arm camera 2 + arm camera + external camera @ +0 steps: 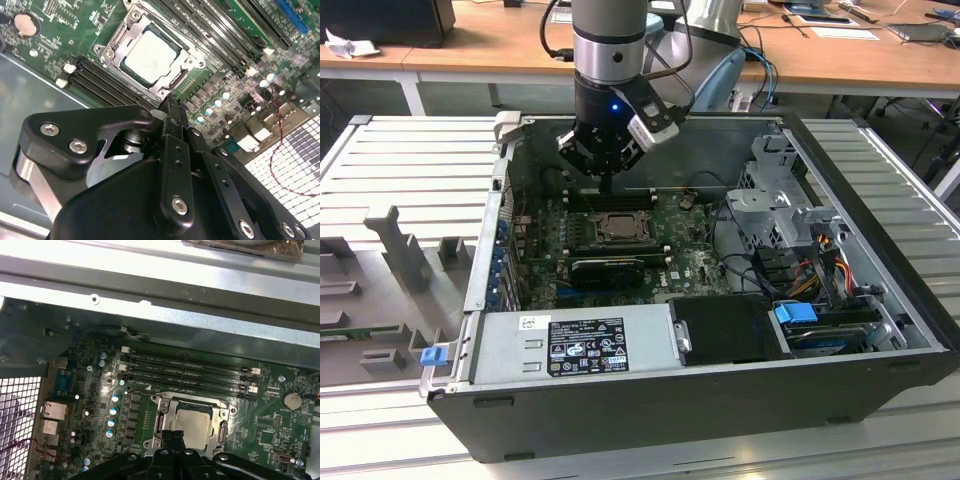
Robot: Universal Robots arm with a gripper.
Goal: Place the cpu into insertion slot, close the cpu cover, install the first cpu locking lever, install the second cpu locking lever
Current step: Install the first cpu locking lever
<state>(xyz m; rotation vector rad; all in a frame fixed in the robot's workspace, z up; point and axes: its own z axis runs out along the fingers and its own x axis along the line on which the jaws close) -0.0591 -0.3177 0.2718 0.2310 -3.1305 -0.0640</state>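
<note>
The cpu (150, 55) lies flat in the insertion slot (618, 228) on the green board, its pale metal top showing. The cpu cover (116, 45), a metal frame, lies down around the chip, which fills its window. In the first wrist view the cpu (194, 422) and the cpu cover (164, 421) sit just beyond my fingertips. My gripper (607, 186) hangs a little above the socket's far edge, by the memory slots. Its black fingers (172, 112) are pressed together with nothing between them. I cannot make out the locking levers' position.
Long black memory slots (185, 371) run beside the socket. A black card (608, 268) stands in front of it, then the grey power supply (575, 340). A drive cage (775, 200) and cables (820, 265) fill the exterior view's right. The case walls (485, 250) enclose everything.
</note>
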